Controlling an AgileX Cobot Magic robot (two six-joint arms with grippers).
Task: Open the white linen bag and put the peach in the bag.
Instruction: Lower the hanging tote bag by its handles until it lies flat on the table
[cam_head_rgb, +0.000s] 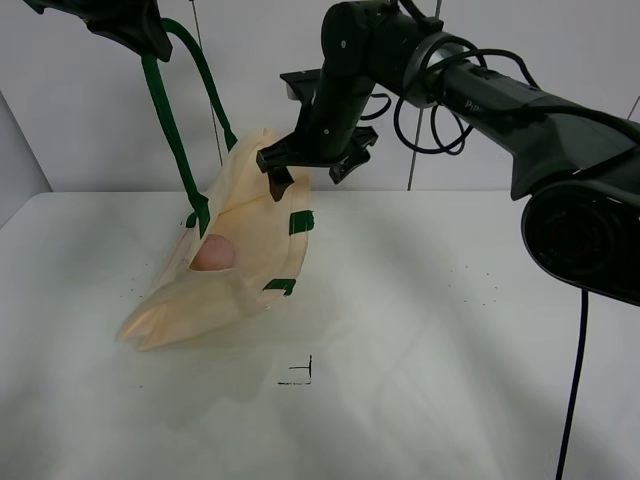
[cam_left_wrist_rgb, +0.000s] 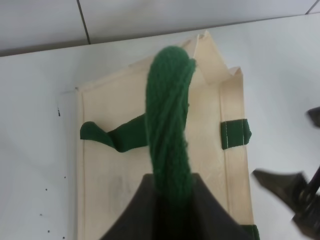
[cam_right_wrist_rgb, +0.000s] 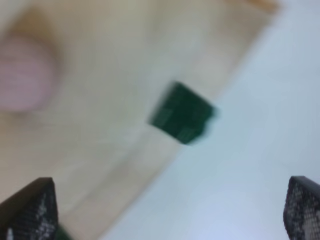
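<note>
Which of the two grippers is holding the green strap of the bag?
The left gripper: it is shut on the strap and holds it up, while the right gripper hangs open over the bag, holding nothing.

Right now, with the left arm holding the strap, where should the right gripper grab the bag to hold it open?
Probably pinch the bag rim by the upper green tab, coming straight down: that edge stands up thin, just below the open right gripper, clear of the peach.

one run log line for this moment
left gripper: shut on green strap, raised | right gripper: open, empty, over white linen bag | peach: inside bag
</note>
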